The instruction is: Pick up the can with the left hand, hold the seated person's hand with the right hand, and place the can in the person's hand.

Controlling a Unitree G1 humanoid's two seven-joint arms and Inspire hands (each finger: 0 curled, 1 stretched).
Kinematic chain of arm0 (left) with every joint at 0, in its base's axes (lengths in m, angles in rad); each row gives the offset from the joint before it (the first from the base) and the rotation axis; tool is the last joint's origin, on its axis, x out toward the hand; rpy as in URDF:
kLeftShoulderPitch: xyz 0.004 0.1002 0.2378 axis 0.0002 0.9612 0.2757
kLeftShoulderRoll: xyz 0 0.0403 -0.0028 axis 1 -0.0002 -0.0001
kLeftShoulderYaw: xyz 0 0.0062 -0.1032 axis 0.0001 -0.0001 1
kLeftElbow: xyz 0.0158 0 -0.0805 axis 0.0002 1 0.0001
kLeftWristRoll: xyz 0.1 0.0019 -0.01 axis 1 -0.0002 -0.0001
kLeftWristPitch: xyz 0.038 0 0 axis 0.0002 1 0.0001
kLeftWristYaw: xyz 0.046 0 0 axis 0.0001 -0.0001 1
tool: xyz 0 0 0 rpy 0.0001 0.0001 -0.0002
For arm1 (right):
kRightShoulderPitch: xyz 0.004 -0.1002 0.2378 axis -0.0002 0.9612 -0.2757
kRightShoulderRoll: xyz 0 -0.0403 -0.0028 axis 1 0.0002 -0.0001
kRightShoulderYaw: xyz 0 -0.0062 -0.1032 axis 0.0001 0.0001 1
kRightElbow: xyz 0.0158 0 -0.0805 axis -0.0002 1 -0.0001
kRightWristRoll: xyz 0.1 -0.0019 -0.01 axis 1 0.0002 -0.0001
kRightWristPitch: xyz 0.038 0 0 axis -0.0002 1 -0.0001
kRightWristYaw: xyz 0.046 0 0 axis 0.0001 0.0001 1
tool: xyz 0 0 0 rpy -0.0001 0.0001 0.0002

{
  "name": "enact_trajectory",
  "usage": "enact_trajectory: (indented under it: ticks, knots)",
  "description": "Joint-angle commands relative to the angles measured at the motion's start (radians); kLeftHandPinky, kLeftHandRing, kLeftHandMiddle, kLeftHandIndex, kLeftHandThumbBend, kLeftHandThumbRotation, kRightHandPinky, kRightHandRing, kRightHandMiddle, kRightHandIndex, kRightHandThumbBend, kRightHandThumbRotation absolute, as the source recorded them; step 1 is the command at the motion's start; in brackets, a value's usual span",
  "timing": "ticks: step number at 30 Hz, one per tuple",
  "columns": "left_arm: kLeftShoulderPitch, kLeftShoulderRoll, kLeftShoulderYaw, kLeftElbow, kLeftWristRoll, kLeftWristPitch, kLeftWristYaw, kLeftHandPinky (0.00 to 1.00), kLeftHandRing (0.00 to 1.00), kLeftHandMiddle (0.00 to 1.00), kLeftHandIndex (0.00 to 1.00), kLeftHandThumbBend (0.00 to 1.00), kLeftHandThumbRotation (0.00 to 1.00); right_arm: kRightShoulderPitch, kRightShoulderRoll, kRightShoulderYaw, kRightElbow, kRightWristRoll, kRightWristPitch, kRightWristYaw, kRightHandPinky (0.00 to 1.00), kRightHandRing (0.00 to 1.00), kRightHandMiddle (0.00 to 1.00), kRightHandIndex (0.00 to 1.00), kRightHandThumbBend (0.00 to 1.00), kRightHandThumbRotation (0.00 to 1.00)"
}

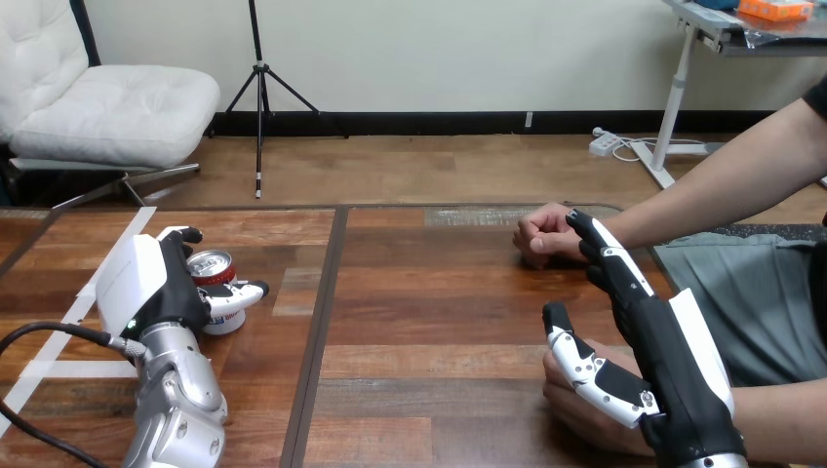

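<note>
The red-and-white can (209,265) stands upright on the table (419,322) at left.

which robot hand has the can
Neither yet: the left hand's fingers and thumb are still open round the can; the right hand lies open by the person's near hand.

The left hand (156,283) hides much of the can (211,264), and the right hand (673,363) covers part of the person's nearer hand (573,414).

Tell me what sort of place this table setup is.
Probably a robot test or demo bench, not a home table: white tape strips mark the wooden table, the left hand is open round a lone can, and the person's nearer hand lies beside the open right hand.
</note>
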Motion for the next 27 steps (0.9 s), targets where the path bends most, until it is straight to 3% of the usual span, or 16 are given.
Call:
enact_trajectory:
  ticks: [1, 12, 27]
  knots:
    - [-0.093, 0.031, -0.010, 0.020, 0.006, -0.022, 0.014, 0.60, 0.74, 0.79, 0.77, 0.78, 0.18, -0.028, -0.017, -0.008, -0.051, 0.011, -0.007, 0.005, 0.98, 0.99, 0.98, 0.95, 0.14, 0.11]
    - [-0.112, 0.036, -0.011, 0.070, 0.000, -0.048, 0.024, 0.59, 0.73, 0.78, 0.75, 0.77, 0.14, -0.030, -0.020, -0.009, -0.049, 0.006, -0.017, 0.004, 0.97, 0.98, 0.97, 0.94, 0.14, 0.10]
    - [-0.107, 0.035, 0.011, 0.113, -0.054, -0.164, 0.053, 0.53, 0.62, 0.67, 0.68, 0.77, 0.01, -0.029, -0.018, -0.008, -0.058, 0.001, -0.008, 0.002, 0.97, 0.98, 0.97, 0.94, 0.14, 0.10]
